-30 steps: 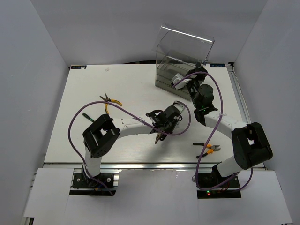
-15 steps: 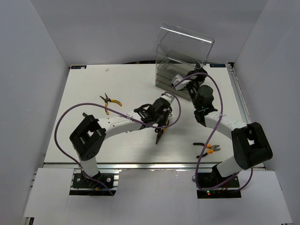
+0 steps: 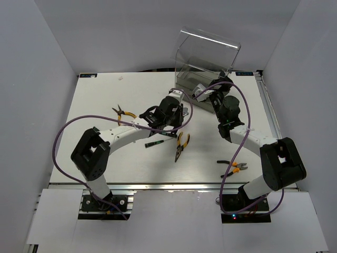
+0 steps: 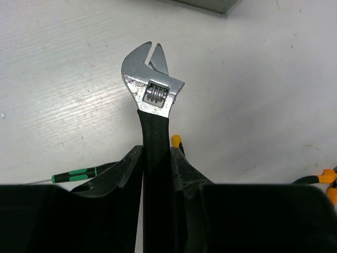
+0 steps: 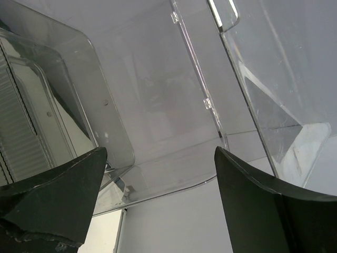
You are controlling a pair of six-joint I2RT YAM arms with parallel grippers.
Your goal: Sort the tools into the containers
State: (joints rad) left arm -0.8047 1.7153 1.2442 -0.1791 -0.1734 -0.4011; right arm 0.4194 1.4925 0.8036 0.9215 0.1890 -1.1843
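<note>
wrench (image 4: 152, 92) gripped by its black handle between the left fingers (image 4: 130, 168), silver head pointing away from the wrist, out over the white bench (image 4: 274, 89). seen from above, the left arm stretches across the middle, its fingers just short of the smoky clear cabinet (image 3: 206, 60) at the back, just right of the middle. the right fingers (image 5: 52, 200) are spread wide with nothing between them, and clear plastic fills that wrist's view. down on the bench, yellow-handled pliers (image 3: 181, 145) lie just beside a green-black screwdriver (image 3: 160, 141) near the middle. slim pliers (image 3: 124, 112) sit well off to the left, and orange-black cutters (image 3: 233, 167) lie near the right arm.
</note>
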